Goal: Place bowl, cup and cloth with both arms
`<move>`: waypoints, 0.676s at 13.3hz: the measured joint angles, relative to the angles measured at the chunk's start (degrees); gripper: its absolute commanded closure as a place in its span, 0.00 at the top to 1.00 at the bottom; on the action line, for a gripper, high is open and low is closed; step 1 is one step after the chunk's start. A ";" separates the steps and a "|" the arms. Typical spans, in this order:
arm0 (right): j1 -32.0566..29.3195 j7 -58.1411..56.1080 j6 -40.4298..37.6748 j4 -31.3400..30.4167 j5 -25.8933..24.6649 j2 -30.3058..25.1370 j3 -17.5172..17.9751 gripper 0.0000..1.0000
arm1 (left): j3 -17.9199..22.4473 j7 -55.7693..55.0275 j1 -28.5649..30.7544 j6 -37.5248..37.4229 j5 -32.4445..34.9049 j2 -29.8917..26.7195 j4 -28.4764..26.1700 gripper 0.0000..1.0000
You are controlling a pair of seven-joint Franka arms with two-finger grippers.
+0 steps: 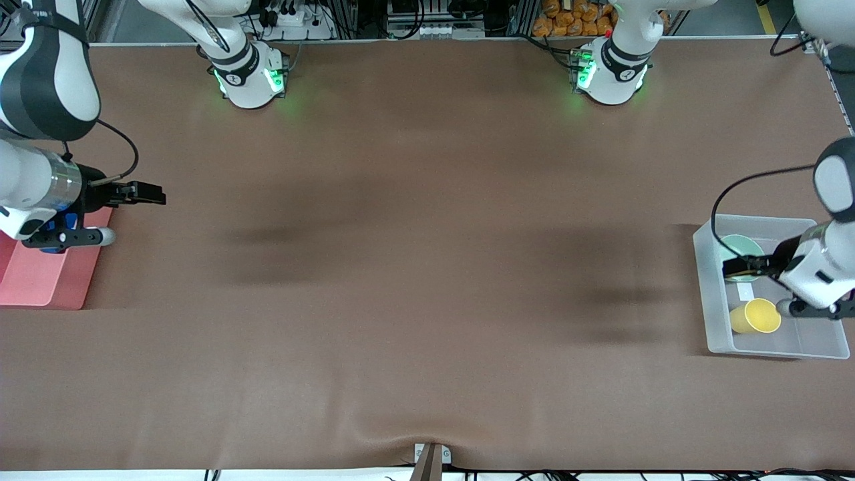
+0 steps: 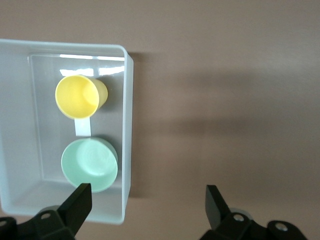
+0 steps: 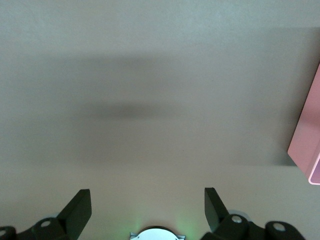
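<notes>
The clear plastic bin (image 1: 708, 294) stands on the brown table (image 1: 427, 267) at the left arm's end and serves as the landmark. Inside the bin, the bowl (image 2: 90, 165) sits upright, and the cup (image 2: 80, 96) stands upright beside it, nearer the front camera than the bowl. A white label strip (image 2: 82, 127) lies on the bin floor between them; no writing on it can be read.

The left gripper (image 2: 147, 205) hangs over the bin's wall next to the bowl, jaws spread wide, holding nothing.

Well apart from the bin, at the right arm's end, lies a pink tray (image 1: 40, 274). The cloth (image 1: 67, 220) shows only as a blue patch under the right arm's wrist, over the tray. The right gripper (image 1: 150, 194) is over bare table just beside the tray, jaws wide apart and empty.
</notes>
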 measured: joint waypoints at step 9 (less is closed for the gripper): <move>0.13 2.38 -4.64 6.90 2.29 -5.66 0.05 1.00 | 0.01 0.25 -1.96 0.49 0.00 -20.67 -16.38 1.00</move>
